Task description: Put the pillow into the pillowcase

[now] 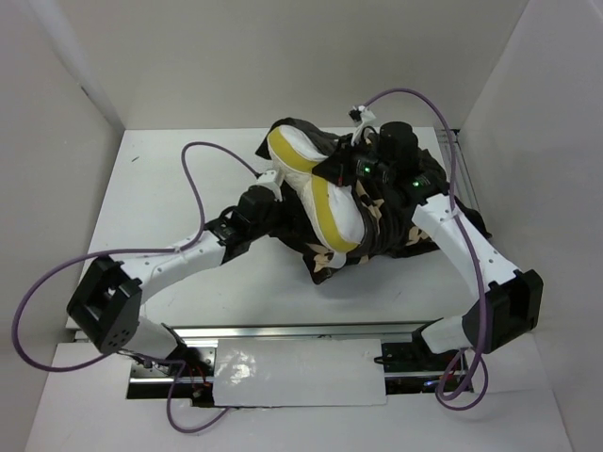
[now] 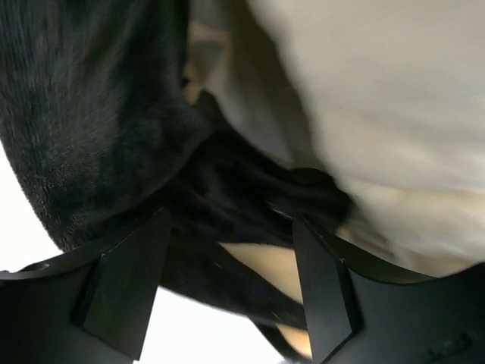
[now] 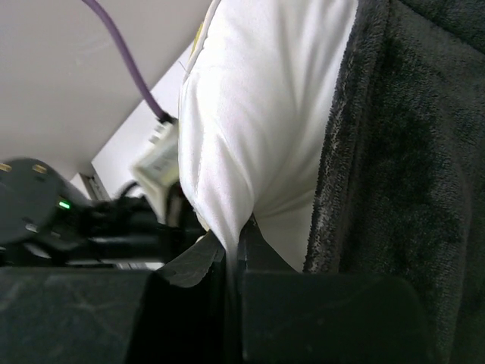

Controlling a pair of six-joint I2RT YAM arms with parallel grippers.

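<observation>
The white pillow [image 1: 311, 179] with its yellow edge trim lies at the back middle of the table, partly inside the dark plush pillowcase [image 1: 415, 221] with tan motifs. My right gripper [image 1: 363, 169] is over the pillow's right side. In the right wrist view it [image 3: 233, 246] is shut on a fold of the white pillow [image 3: 258, 114], with the pillowcase [image 3: 409, 167] beside it. My left gripper [image 1: 256, 202] is at the pillowcase's left edge. In the left wrist view its jaws [image 2: 231, 224] stand wide apart around dark pillowcase fabric [image 2: 98, 129], with the pillow [image 2: 394, 98] above right.
White walls close in the table [image 1: 188, 188] at the left, back and right. Purple cables [image 1: 203, 188] loop over the left of the table and above the right arm. A metal rail with a white cover [image 1: 297, 372] runs along the near edge.
</observation>
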